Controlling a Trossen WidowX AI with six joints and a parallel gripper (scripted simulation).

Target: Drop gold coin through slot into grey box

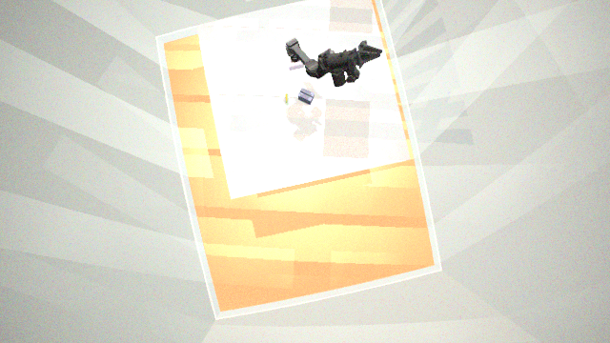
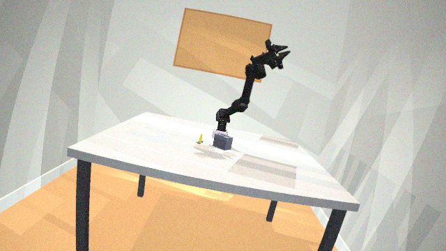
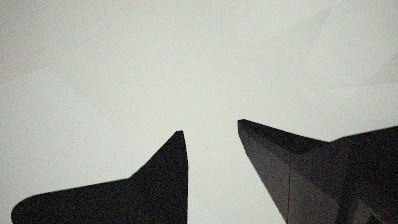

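The gold coin (image 1: 286,98) (image 2: 201,137) stands upright, seen as a thin yellow shape, in its small green holder (image 2: 199,142) on the table. The grey box (image 1: 306,96) (image 2: 222,141) stands beside it, to its right in the top and exterior views; a dark line, which looks like the slot, crosses its lid in the top view. My gripper (image 2: 288,49) (image 3: 211,132) is partly open with nothing between its fingers. It is high above the table, far up and to the right of coin and box in the exterior view, pointing away from them.
The arm (image 1: 338,62) (image 2: 248,85) rises from its base (image 2: 220,133) just behind the box. The white table (image 1: 267,157) (image 2: 146,153) bears light shadow patches. An orange board (image 2: 219,42) hangs on the wall behind the arm. The wrist view shows only pale wall beyond the fingers.
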